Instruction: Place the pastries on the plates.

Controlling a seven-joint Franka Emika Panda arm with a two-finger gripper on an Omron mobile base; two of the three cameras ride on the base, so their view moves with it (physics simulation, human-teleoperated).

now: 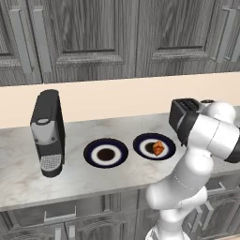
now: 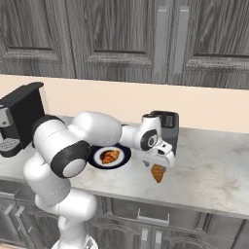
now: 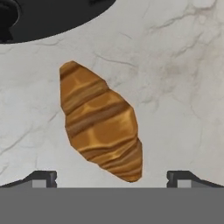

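The end effector is hanging over the pale marble counter, directly above the loose pastry, which is lying on the bare counter surface to the right of the plates. In the hand view this pastry is sitting between the two dark fingertips, which are standing wide apart at either side with clear marble showing between each tip and the pastry; the end effector is gripping nothing. From the right base view it cannot be determined whether the fingers are touching the pastry's top. A second pastry is resting on the right-hand plate, near its dark centre and slightly toward its right side; the same plated pastry is appearing in the right base view beside the arm's elbow. The left-hand plate is lying just beside the other, the two rims apart, and is carrying nothing. A black coffee machine is standing upright at the left end of the counter, well apart from the loose pastry. A dark boxy appliance is sitting at the back of the counter, just behind the end effector. Grey wood-grain cabinets are hanging above the beige back wall.
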